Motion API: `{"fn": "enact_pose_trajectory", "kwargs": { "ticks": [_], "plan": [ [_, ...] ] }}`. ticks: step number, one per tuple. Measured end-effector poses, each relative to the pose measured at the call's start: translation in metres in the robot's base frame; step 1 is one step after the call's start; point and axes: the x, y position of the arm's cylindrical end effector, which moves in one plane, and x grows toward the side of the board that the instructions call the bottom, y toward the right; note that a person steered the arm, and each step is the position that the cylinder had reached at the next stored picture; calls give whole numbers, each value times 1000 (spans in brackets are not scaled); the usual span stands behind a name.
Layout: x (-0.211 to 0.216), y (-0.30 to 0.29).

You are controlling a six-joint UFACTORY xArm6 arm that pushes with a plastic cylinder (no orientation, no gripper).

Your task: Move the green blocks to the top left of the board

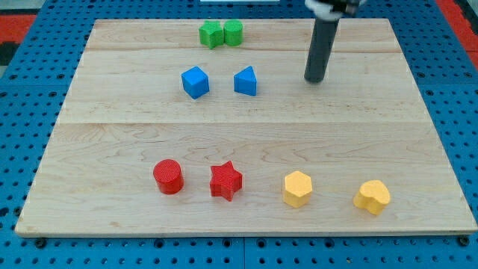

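Two green blocks sit side by side near the top edge of the wooden board [112, 142], a little left of centre: a green star-like block [211, 34] and a green round block [233, 32], touching each other. My tip [314, 79] is at the end of the dark rod, to the right of and below the green blocks, well apart from them. It stands to the right of the blue triangular block [246, 81].
A blue cube [195, 82] lies left of the blue triangular block. Along the bottom lie a red cylinder [168, 177], a red star [225, 181], a yellow hexagon [297, 188] and a yellow heart-like block [372, 196]. A blue pegboard surrounds the board.
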Motion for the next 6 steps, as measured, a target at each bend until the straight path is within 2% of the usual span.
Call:
{"fn": "enact_pose_trajectory", "kwargs": {
  "ticks": [1, 2, 3, 4, 5, 6],
  "plan": [
    [-82, -24],
    [-88, -69],
    [-92, -161],
    [-92, -212],
    [-63, -290],
    [-57, -332]
  ]
}}
